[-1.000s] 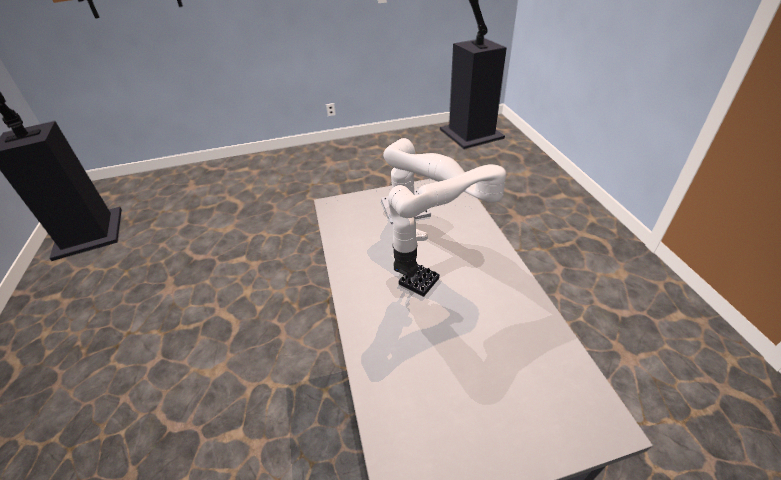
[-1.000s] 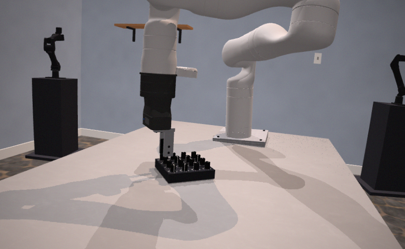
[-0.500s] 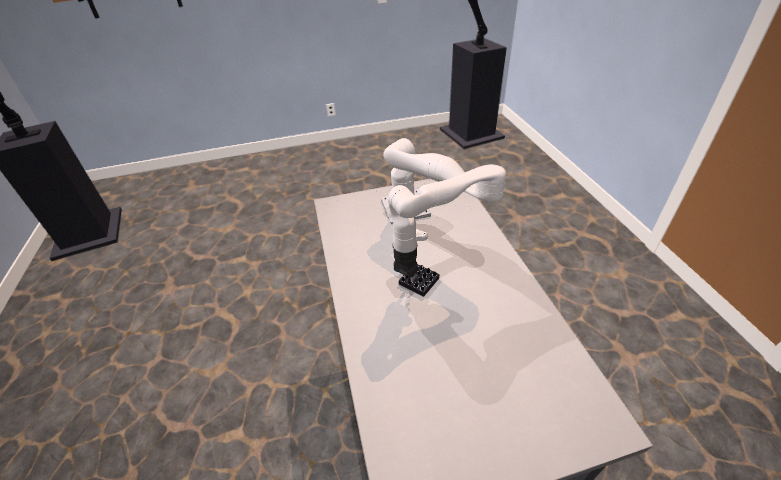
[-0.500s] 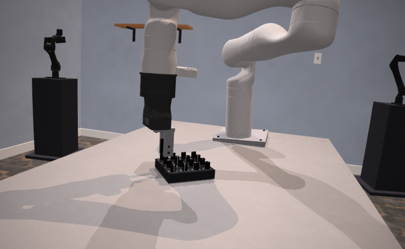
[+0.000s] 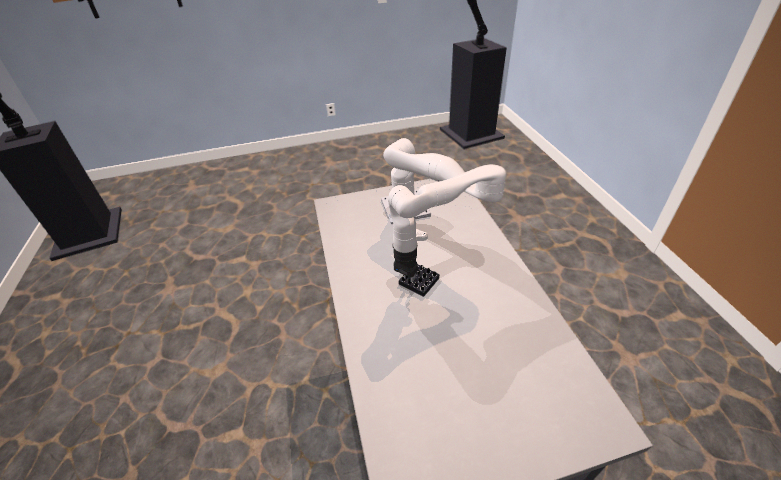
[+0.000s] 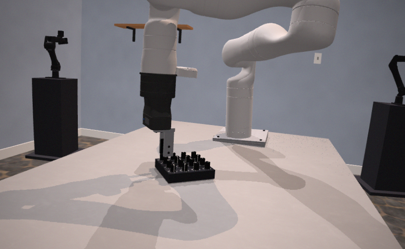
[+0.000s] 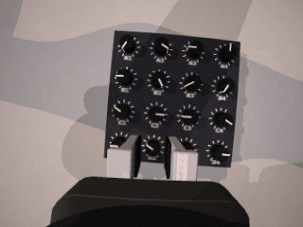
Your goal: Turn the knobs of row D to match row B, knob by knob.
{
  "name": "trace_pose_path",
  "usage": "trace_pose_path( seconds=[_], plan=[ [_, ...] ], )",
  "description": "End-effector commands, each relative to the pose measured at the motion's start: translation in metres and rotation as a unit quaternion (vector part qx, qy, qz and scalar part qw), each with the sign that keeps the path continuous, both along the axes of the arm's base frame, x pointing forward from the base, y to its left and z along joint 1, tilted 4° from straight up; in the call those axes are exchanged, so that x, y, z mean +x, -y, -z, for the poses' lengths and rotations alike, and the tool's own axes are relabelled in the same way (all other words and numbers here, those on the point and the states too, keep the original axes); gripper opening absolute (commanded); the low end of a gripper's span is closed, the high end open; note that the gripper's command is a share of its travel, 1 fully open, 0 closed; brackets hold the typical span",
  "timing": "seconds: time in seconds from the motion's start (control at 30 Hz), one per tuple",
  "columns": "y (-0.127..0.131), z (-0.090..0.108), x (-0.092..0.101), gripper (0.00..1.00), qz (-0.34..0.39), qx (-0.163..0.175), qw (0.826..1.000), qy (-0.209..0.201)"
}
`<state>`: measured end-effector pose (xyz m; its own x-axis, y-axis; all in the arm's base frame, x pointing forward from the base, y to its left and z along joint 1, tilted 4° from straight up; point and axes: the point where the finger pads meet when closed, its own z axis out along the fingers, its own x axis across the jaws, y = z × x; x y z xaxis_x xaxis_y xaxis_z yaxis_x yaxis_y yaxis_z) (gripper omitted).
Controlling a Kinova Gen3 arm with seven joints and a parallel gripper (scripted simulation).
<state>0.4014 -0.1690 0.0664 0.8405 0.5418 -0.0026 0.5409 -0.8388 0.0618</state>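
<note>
The long pale table (image 5: pixel 501 368) carries the white arm (image 5: pixel 442 190), which is bolted near the far end and doubles back on itself so that its wrist points straight down. The black knob box (image 6: pixel 185 176) stands on its feet on the table top, out in front of the arm's base and towards one long edge. It is square, with four rows of four knobs. The gripper (image 7: pixel 151 159) hangs upright over the box's front row, its tips down at knob height. It is partly open, one finger (image 7: pixel 121 159) either side of knob D2 (image 7: pixel 153 147). A thin dark gap seems to show on each flank, so the claw brackets the knob without pinching it
</note>
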Motion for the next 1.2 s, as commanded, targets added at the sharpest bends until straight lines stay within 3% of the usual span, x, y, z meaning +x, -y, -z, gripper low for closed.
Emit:
trace_pose_path(
  seconds=[0.0, 1.17],
  plan=[
    [0.0, -0.001, 0.0, 0.46, 0.0, 0.0, 1.0, 0.001],
    [0.001, 0.013, 0.001, 0.46, 0.0, 0.0, 1.0, 0.001]
  ],
)
